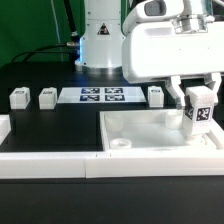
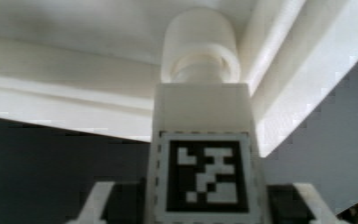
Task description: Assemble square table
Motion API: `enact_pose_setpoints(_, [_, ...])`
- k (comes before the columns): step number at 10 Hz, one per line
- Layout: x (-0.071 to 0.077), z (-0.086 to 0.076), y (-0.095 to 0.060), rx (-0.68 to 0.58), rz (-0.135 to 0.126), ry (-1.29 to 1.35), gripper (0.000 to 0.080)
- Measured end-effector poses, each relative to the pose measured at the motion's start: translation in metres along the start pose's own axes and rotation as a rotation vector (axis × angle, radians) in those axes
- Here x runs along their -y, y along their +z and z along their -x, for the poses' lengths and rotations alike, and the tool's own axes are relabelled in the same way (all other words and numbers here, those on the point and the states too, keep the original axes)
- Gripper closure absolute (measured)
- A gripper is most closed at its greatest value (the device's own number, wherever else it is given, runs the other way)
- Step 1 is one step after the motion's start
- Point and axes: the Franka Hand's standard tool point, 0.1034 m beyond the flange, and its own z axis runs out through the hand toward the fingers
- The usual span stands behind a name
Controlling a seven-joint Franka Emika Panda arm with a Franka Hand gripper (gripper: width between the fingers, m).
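Observation:
The square table panel (image 1: 140, 133), white with a raised rim and a round corner socket (image 1: 119, 144), lies at the exterior view's right. My gripper (image 1: 199, 112) hangs over the panel's right part, shut on a white leg peg (image 1: 200, 108) with a black-white tag. In the wrist view the peg (image 2: 202, 90) runs away from my gripper (image 2: 206, 205), its rounded tip near the panel's rim (image 2: 87, 75). Three more leg pegs stand behind the panel: two to the left (image 1: 18, 98) (image 1: 47, 97) and one (image 1: 156, 95) beside my gripper.
The marker board (image 1: 101, 96) lies flat at the back middle. The robot's base (image 1: 100, 40) rises behind it. A long white bar (image 1: 50, 166) edges the black surface in front, and another white block (image 1: 4, 128) sits at the left edge.

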Motion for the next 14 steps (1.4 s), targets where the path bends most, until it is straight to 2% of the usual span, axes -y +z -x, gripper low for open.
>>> enact_pose_setpoints(1, [0.0027,0.0001,0.0025,-0.011,0.000,-0.002,0.0509])
enact_pose_setpoints(2, [0.0099,-0.0044,0.0052,-0.073,0.008,0.002,0.0508])
enact_pose_setpoints(4, [0.0101,-0.0050,0.0059,-0.087,0.014,0.007,0.0508])
enact_pose_setpoints(5, [0.0101,-0.0045,0.0061,-0.086,0.014,0.007,0.0443])
enact_pose_setpoints(6, [0.0101,-0.0044,0.0062,-0.086,0.014,0.007,0.0243])
enact_pose_setpoints(7, [0.0101,-0.0043,0.0062,-0.086,0.014,0.007,0.0179])
enact_pose_setpoints(14, [0.0097,-0.0040,0.0064,-0.078,0.013,0.008,0.0151])
